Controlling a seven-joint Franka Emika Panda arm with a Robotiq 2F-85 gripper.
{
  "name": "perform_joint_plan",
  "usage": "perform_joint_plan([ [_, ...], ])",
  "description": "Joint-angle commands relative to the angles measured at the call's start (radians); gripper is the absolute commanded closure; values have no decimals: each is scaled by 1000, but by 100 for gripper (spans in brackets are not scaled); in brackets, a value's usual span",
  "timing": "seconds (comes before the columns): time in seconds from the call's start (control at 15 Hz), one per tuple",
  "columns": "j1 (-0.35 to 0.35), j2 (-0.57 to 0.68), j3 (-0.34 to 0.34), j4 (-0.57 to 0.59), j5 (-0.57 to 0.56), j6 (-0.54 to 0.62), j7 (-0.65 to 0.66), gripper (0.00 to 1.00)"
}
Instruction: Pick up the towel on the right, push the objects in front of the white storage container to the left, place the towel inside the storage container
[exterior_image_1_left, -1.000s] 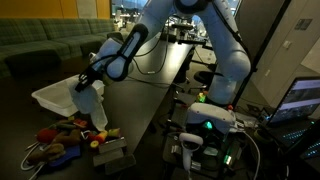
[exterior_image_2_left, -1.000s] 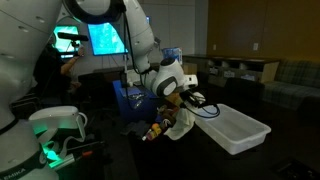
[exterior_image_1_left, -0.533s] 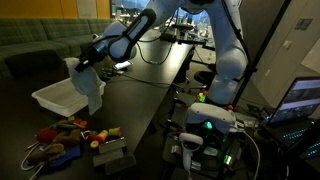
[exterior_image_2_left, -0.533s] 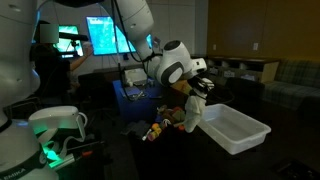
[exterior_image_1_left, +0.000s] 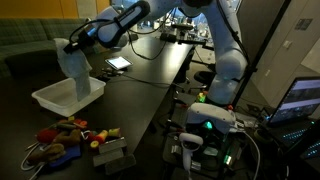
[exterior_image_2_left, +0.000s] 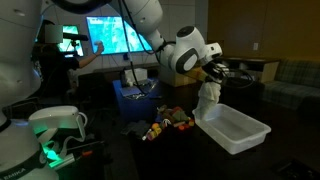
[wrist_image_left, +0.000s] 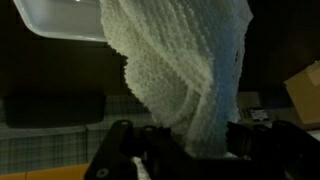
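Note:
My gripper (exterior_image_1_left: 72, 47) (exterior_image_2_left: 215, 72) is shut on the towel (exterior_image_1_left: 76, 76) (exterior_image_2_left: 208, 100), a pale knitted cloth hanging loosely from the jaws. The towel dangles over the white storage container (exterior_image_1_left: 48, 99) (exterior_image_2_left: 250, 131), and its lower end reaches down to the bin's rim. In the wrist view the towel (wrist_image_left: 180, 70) fills the middle, dark fingers (wrist_image_left: 122, 148) flank it, and a corner of the container (wrist_image_left: 55, 22) shows behind. The objects (exterior_image_1_left: 68, 134) (exterior_image_2_left: 168, 123), small red, orange, yellow and brown toys with a white cord, lie beside the container, apart from the gripper.
A tablet with a lit screen (exterior_image_1_left: 118, 63) lies on the dark table beyond the container. The robot's base with a green light (exterior_image_1_left: 206, 124) stands at the table's side. A blue box (exterior_image_2_left: 133, 100) sits behind the toys, under a bright monitor (exterior_image_2_left: 108, 36).
The gripper has risen and swung away from the toy cluster, carrying the towel over the white container. The toys have not moved in the last half second.

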Motion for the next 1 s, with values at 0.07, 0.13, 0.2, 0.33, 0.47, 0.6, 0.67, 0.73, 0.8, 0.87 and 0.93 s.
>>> perform_joint_plan([
  [0.07, 135, 121, -137, 281, 52, -32, 13, 97],
  [0.13, 181, 153, -193, 335, 55, -29, 26, 97],
  [0.2, 220, 181, -242, 385, 59, -44, 30, 97],
  [0.33, 301, 254, -348, 481, 61, -52, 49, 96],
  [0.47, 371, 325, -453, 573, 58, -109, 78, 66],
  [0.6, 396, 387, -501, 658, 53, -179, 87, 57],
  [0.67, 395, 416, -510, 696, 49, -206, 80, 48],
  [0.73, 382, 404, -502, 693, 49, -237, 64, 41],
  [0.8, 374, 399, -503, 702, 49, -271, 57, 34],
  [0.87, 356, 385, -484, 699, 50, -292, 34, 25],
  [0.93, 333, 343, -468, 664, 52, -313, 6, 19],
])
